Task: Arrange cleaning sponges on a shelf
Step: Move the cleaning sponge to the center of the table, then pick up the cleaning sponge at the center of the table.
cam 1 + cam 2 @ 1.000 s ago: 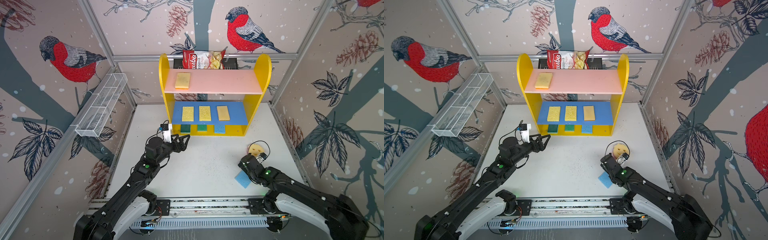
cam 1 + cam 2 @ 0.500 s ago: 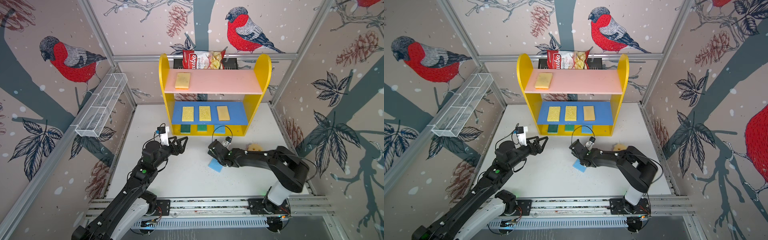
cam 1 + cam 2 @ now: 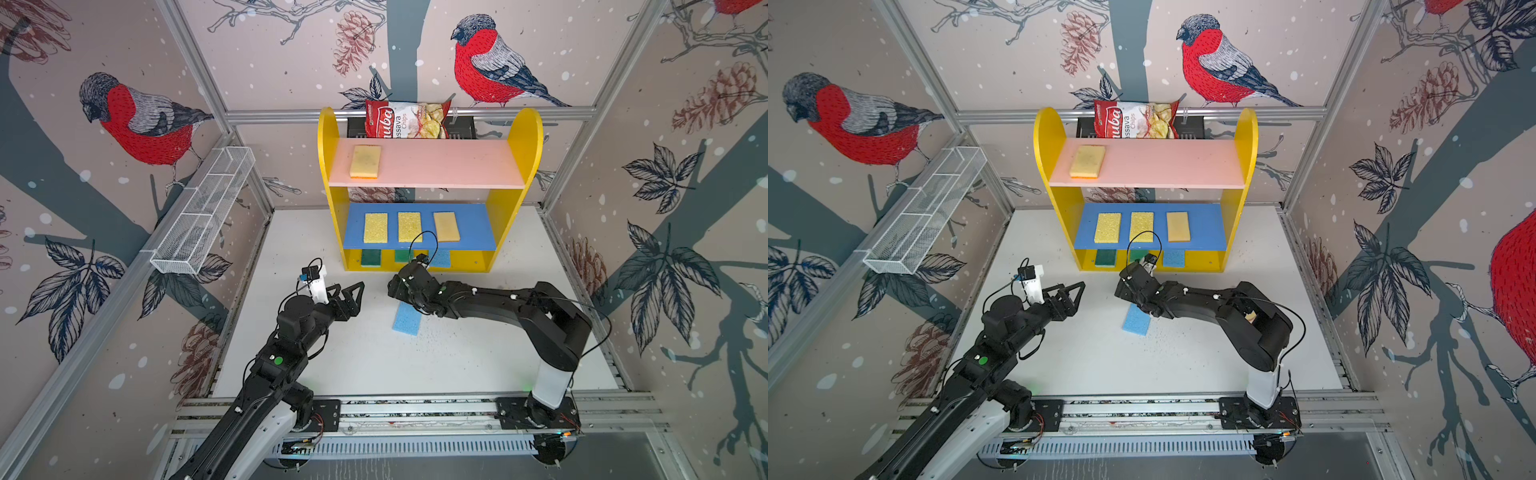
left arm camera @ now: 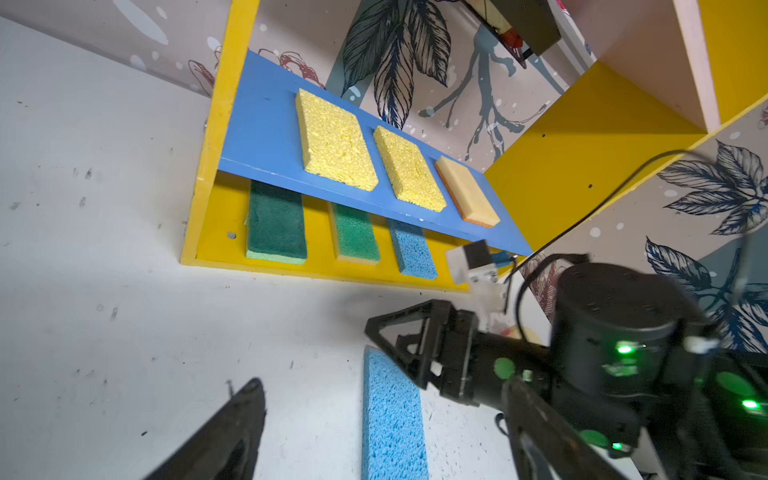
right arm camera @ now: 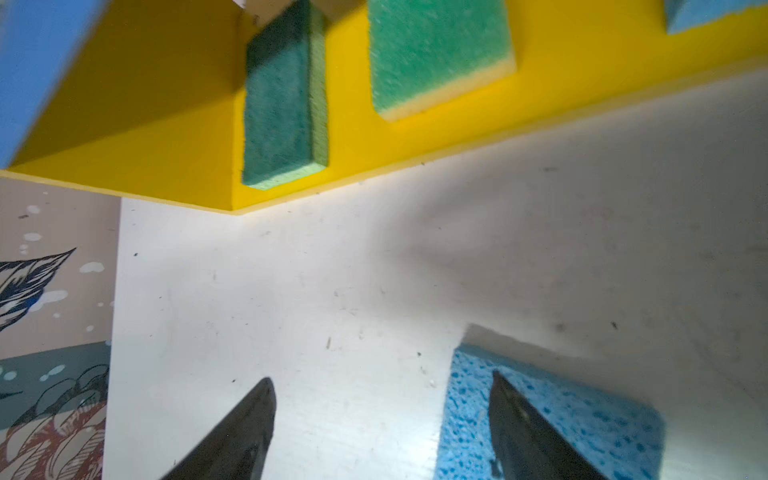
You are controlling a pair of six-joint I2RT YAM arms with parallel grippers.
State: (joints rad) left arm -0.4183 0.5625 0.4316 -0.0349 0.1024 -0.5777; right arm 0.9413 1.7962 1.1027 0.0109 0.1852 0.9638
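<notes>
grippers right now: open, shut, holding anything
Left gripper: open, empty.
Right gripper: open, holding nothing; one jaw over the loose light blue sponge.

This is a robotics test cell in a lab rather than a lived-in room. A small white table (image 3: pixel 457 365) is boxed in by aluminium frame posts (image 3: pixel 193 62) carrying wall panels (image 3: pixel 141 124) printed with bullfinches and pine cones. Two black robot arms, the left arm (image 3: pixel 286 345) and the right arm (image 3: pixel 498 303), are bolted to a metal rail (image 3: pixel 415 409) with exposed wiring along the table's front edge. The furnishings are a small toy-coloured shelf (image 3: pixel 525 137) and a wire-mesh basket (image 3: pixel 203 216) hung on the frame.
</notes>
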